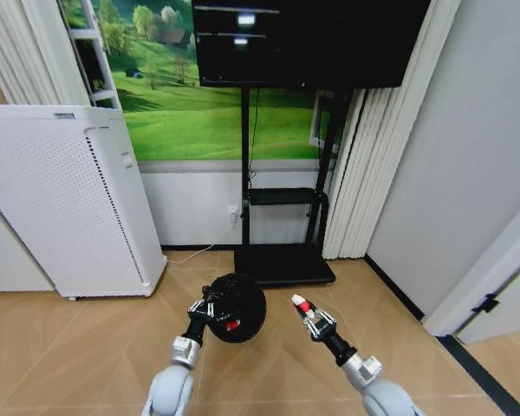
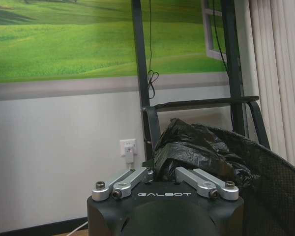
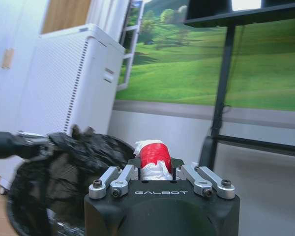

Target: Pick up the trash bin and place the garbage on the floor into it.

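Note:
The black trash bin point(image 1: 243, 305) with its crumpled black liner bag point(image 2: 196, 147) hangs in front of me, held at its left rim by my left gripper point(image 1: 210, 305), which is shut on the rim and liner point(image 2: 162, 169). Something small and red point(image 1: 231, 326) lies inside the bin. My right gripper point(image 1: 305, 308) is just right of the bin, apart from it, shut on a red-and-white packet point(image 3: 151, 156) of garbage. In the right wrist view the bin point(image 3: 64, 172) shows beside the packet, with the left gripper point(image 3: 24, 145) at its rim.
A tall white perforated appliance point(image 1: 69, 204) stands at the left. A black TV stand point(image 1: 282, 260) with a screen point(image 1: 303, 39) stands straight ahead against the wall. A grey wall and a door point(image 1: 494, 295) close off the right. Bare wood floor point(image 1: 87, 347) lies around.

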You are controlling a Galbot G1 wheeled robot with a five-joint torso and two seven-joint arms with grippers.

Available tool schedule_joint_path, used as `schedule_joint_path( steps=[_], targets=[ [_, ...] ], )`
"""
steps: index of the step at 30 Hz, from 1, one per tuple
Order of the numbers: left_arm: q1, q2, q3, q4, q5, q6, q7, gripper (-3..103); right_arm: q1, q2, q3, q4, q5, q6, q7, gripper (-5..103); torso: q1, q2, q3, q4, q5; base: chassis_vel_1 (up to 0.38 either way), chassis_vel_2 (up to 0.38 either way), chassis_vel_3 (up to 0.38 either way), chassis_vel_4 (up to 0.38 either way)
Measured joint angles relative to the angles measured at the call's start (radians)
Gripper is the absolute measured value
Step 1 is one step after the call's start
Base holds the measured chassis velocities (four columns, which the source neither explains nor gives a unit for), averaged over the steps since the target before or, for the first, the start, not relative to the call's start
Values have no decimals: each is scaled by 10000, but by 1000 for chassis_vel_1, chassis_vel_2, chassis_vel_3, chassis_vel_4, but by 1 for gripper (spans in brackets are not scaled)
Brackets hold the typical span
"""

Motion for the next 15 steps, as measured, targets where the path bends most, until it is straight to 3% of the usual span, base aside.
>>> schedule_joint_path(
  steps=[15],
  targets=[
    [-326, -366, 606, 671, 373, -5, -12, 7, 1917, 565, -1824, -1660, -283, 132, -122, 28, 0, -1, 1, 1, 0, 0, 0, 0, 0]
  ],
)
